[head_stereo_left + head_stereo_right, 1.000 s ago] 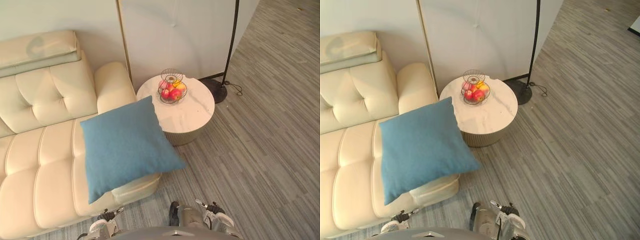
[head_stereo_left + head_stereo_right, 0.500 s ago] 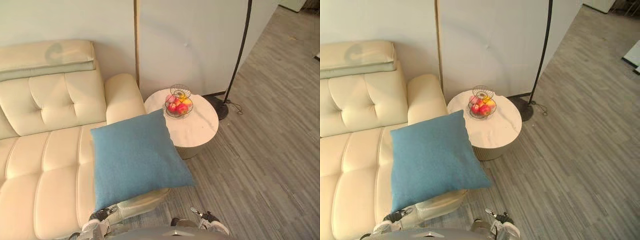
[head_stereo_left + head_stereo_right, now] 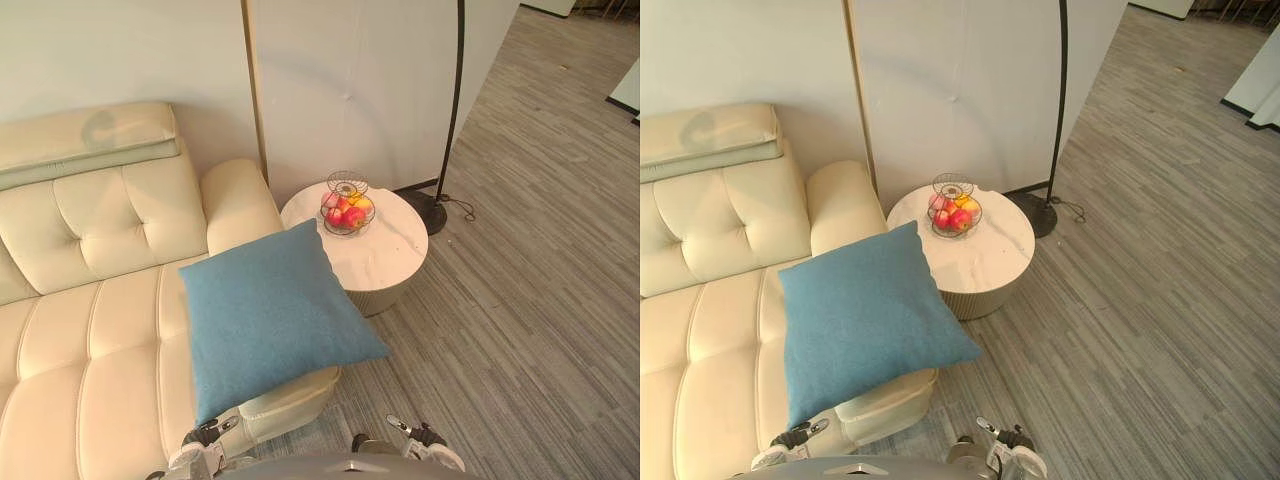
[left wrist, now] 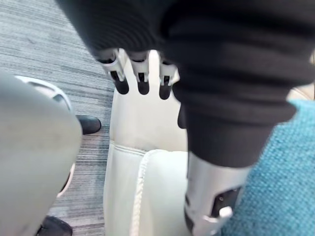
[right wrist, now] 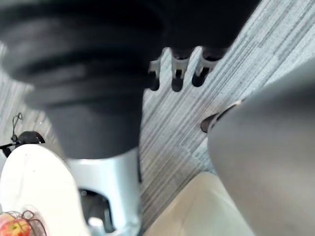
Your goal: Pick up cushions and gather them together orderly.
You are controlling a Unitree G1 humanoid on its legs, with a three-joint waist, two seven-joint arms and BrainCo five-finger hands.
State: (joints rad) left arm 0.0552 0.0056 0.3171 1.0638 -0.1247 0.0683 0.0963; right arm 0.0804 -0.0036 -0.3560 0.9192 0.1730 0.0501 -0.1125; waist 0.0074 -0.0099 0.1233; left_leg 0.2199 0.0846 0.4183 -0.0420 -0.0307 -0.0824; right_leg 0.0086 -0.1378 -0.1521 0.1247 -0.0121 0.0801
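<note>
Your blue cushion (image 3: 270, 315) lies on the cream sofa (image 3: 90, 330), at the armrest end of the seat, with one corner hanging past the front edge over the floor. Its far corner reaches the round worktop (image 3: 390, 250); you cannot tell whether they touch. A wire fruit basket (image 3: 346, 203) stands on that worktop, with a floor lamp (image 3: 432, 208) behind it. Your left hand (image 4: 142, 73) hangs over the sofa's front edge just beside the cushion, fingers loose and holding nothing. Your right hand (image 5: 178, 73) hangs over the floor, fingers likewise relaxed and empty.
</note>
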